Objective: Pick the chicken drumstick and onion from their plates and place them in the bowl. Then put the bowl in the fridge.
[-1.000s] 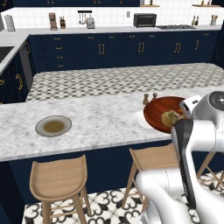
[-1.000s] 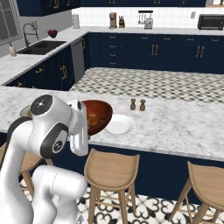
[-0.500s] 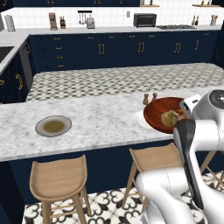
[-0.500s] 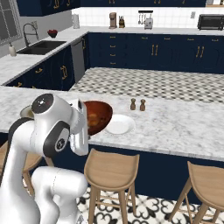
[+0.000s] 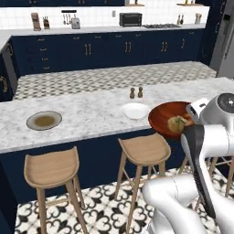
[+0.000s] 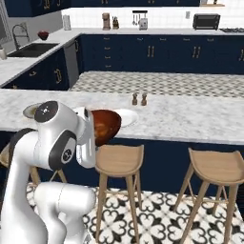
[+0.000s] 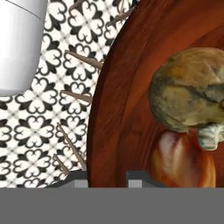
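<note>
Holding the bowl [image 7: 118, 109] by its rim, my gripper [image 7: 107, 177] is clamped; onion [image 7: 190, 92] and drumstick [image 7: 183, 157] are loaded, fridge [image 5: 225, 41] remains.

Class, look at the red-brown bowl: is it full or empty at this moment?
Not empty. The bowl holds the onion and the reddish chicken drumstick, lying against each other inside it.
</note>
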You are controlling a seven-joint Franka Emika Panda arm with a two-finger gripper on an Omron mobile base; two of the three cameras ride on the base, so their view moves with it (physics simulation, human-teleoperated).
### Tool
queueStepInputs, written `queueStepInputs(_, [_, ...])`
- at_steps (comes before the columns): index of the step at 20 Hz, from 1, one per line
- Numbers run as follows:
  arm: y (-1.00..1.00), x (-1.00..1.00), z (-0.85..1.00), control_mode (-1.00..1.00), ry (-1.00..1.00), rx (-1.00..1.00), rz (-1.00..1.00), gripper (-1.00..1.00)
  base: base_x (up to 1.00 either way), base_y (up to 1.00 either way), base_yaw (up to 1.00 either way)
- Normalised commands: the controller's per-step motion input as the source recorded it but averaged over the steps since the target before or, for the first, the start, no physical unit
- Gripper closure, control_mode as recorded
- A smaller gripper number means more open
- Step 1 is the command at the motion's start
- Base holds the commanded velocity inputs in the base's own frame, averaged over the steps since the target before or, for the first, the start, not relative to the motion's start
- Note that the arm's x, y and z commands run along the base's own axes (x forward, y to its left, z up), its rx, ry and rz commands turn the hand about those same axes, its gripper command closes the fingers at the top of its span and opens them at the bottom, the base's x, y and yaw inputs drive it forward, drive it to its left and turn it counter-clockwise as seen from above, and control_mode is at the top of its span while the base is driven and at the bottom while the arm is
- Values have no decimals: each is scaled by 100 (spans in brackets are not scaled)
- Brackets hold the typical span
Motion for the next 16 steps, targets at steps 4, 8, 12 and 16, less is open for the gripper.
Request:
queueStepInputs(4, [0, 0, 0, 100, 0, 0, 0, 100, 12, 0, -71])
queueStepInputs(8, [0, 0, 0, 100, 0, 0, 0, 100, 19, 0, -72])
queueStepInputs(12, [0, 0, 0, 100, 0, 0, 0, 100, 17, 0, -74])
queueStepInputs(16, [0, 0, 0, 100, 0, 0, 0, 100, 17, 0, -75])
